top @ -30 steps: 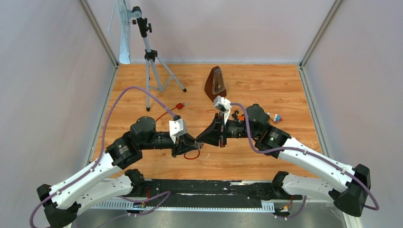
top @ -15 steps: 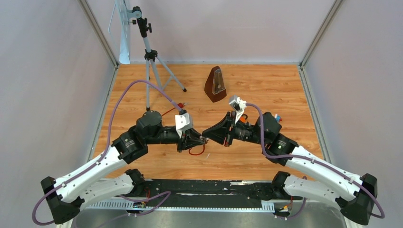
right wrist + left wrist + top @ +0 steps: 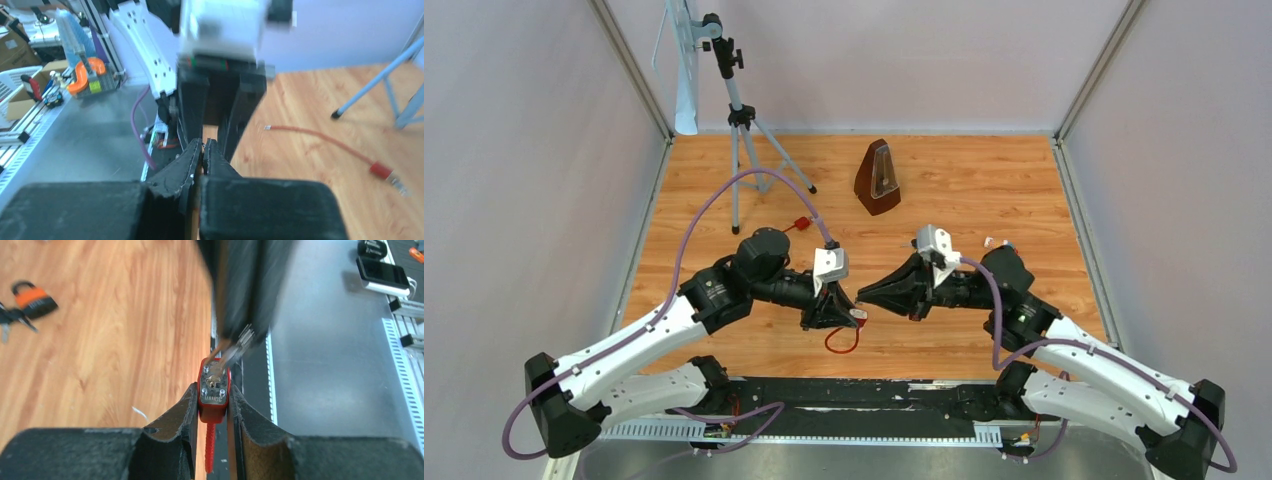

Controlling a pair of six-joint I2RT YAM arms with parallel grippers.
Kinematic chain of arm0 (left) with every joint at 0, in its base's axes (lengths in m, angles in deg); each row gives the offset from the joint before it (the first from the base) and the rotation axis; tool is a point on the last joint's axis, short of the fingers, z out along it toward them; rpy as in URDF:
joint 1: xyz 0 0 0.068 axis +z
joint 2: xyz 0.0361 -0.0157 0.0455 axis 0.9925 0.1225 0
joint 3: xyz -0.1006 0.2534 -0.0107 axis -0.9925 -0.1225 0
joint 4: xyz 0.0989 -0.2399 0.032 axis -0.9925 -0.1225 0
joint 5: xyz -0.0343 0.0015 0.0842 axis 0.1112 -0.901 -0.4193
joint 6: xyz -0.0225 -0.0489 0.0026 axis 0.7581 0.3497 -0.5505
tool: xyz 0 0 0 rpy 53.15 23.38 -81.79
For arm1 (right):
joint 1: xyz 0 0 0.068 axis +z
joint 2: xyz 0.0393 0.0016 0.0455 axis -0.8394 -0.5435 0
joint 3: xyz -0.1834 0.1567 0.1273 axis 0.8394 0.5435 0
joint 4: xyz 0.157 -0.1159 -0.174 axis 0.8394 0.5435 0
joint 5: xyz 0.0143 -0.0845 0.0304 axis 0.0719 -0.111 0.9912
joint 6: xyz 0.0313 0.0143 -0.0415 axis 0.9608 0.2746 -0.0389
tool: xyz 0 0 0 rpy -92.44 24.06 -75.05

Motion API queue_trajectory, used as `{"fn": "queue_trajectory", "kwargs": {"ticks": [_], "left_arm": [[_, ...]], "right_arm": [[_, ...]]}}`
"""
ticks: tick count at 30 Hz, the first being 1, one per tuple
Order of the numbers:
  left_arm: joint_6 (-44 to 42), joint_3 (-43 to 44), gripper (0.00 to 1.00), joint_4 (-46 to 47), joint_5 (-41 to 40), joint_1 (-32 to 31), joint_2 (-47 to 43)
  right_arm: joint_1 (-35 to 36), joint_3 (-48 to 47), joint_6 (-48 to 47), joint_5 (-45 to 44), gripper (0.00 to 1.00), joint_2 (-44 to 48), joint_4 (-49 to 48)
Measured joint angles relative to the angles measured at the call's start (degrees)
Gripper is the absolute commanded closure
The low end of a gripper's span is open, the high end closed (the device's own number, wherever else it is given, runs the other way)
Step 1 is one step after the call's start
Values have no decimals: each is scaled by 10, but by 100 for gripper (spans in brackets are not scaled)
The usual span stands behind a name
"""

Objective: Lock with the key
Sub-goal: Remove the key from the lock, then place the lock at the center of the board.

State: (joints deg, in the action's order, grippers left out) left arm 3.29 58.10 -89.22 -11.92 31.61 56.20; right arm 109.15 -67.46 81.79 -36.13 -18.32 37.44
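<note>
A: So, what moved in the last second?
B: Both arms, together. The left arm has reached out and the right has pulled back, so the meeting point has slid right and toward the near edge of the table (image 3: 1024, 190). The tips have now come apart.
A: Grips?
B: The left gripper (image 3: 212, 389) is clamped on the red cable lock (image 3: 214, 401), pads on both flanks of the body, keyway face toward the other arm. The lock is off the table, in the air between the two arms, and its cable loop (image 3: 842, 343) hangs below. The right gripper (image 3: 870, 297) is pinched fully together on the key (image 3: 231, 349), with more of the bunch fanned at its tip.
A: Key in the cylinder?
B: The tip is out of the keyway in the left wrist view. That part is motion-blurred. The right wrist view shows only closed fingers and the front of the left arm, no key.
A: Meaning for the task?
B: My read is that the key is clear of the lock and being drawn away. No turn is evident yet. The shift looks like a retreat, not repositioning for wrist room. I can't see whether the cable end is seated in the body.
A: Risk?
B: Side load on the key if it goes in at an angle. It's a thin blade in a rigid grip.
A: The orange padlock (image 3: 34, 296)?
B: Lying on the table, well apart. Not in play.
</note>
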Motion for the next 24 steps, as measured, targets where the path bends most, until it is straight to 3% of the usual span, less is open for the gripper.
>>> {"fn": "queue_trajectory", "kwargs": {"ticks": [9, 14, 20, 24], "left_arm": [[-4, -5, 100, -65, -28, 0, 6], [3, -11, 100, -57, -89, 0, -17], [52, -35, 100, 6, -166, 0, -31], [117, -54, 100, 106, -185, 0, 14]], "right_arm": [[-2, -30, 21, -52, 100, 24, -61], [-4, -29, 49, -144, 100, 19, -36], [-62, -19, 144, -296, 100, 20, 40], [-120, 2, 228, -381, 100, 33, 137]]}}
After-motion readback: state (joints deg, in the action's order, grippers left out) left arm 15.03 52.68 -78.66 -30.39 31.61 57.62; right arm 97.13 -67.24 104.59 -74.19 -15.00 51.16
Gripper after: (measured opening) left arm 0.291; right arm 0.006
